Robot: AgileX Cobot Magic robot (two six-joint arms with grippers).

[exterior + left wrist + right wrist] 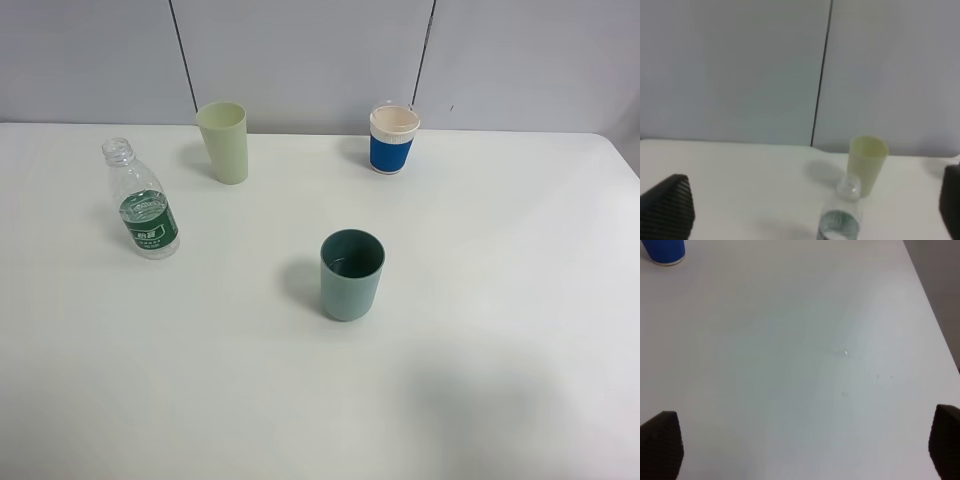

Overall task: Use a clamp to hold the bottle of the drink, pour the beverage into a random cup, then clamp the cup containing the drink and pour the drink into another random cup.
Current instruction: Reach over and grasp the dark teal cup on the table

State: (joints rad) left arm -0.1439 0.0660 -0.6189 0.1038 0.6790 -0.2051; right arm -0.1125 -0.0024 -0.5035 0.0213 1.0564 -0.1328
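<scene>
A clear, uncapped bottle [142,203] with a green label stands at the left of the white table [500,300]. Three cups stand apart from it: a pale green cup [223,142] at the back, a blue-and-white cup [393,138] at the back right, and a dark teal cup [351,273] in the middle. Neither arm shows in the high view. My left gripper [805,210] is open, its fingers [667,207] wide apart, facing the bottle [840,220] and pale green cup [867,162]. My right gripper [800,450] is open over bare table, with the blue cup [664,251] far off.
A grey panelled wall [300,50] runs behind the table's back edge. The table's right edge [932,315] lies close to the right gripper.
</scene>
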